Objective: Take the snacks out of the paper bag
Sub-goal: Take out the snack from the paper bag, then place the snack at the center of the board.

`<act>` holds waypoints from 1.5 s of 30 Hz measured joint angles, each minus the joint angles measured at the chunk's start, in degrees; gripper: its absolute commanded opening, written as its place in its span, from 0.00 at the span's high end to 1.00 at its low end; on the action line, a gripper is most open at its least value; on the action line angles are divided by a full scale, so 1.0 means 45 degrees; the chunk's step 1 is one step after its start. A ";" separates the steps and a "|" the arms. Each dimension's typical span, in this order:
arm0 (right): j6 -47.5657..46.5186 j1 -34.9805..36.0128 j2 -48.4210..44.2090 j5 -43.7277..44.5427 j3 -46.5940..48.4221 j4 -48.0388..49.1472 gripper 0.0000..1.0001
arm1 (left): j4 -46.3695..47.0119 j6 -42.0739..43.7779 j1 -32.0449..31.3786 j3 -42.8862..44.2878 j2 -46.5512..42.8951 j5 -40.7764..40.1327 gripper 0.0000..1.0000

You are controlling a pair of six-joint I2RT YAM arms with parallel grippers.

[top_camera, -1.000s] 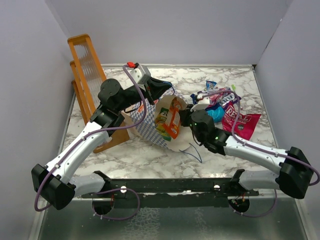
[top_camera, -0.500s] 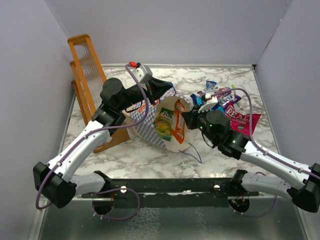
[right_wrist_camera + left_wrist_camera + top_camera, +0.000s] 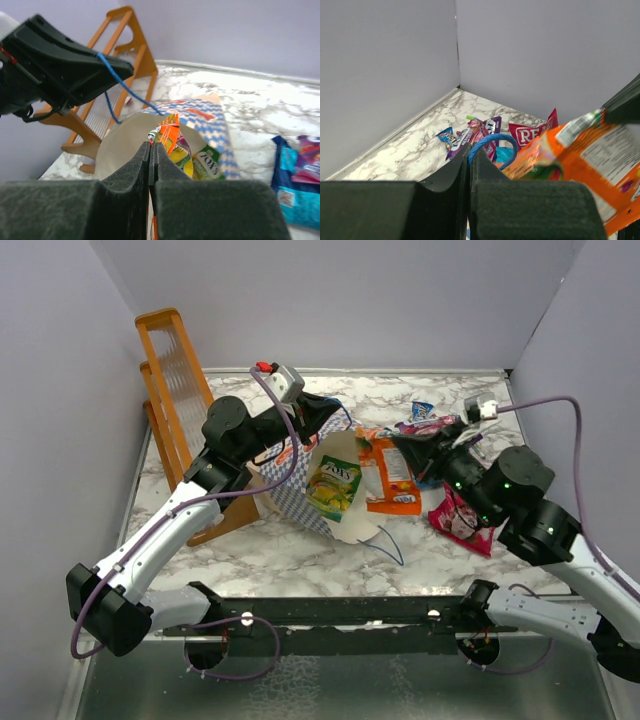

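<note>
Hanging from the right gripper (image 3: 150,146) is the orange bag (image 3: 392,480).

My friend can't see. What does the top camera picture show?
The right gripper grips an orange-red bag just outside a checkered paper bag, which the left gripper holds. A green-yellow candy bag sits in its mouth; other snacks lie on the marble table.

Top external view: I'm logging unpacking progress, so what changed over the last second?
The right tool, shut on the orange-red bag, swung back to the right and drew it mostly out of the paper bag. Unchanged: the left tool keeps pinching the cord handle, and the green-yellow bag sits inside.
</note>
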 measured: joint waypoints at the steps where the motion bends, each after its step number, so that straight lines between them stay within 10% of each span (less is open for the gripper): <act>1: -0.0112 0.0000 -0.0097 0.0199 0.0257 -0.0287 0.98 | -0.0049 0.0024 0.0000 0.0000 0.0000 -0.0112 1.00; 18: -0.1724 -0.0155 0.1185 0.9238 0.0039 -0.1778 0.98 | -0.0180 0.0233 -0.0170 0.0000 0.0000 -0.0699 1.00; 28: -0.0831 -0.4022 0.4245 0.8272 -0.1185 -0.1243 0.98 | -0.0238 0.0461 -0.0277 0.0000 -0.0005 -0.0738 1.00; 45: -0.0933 -0.5090 0.7422 0.6363 -0.1496 0.0170 0.89 | 0.0699 0.0408 -0.0306 -0.0554 -0.0092 0.1336 1.00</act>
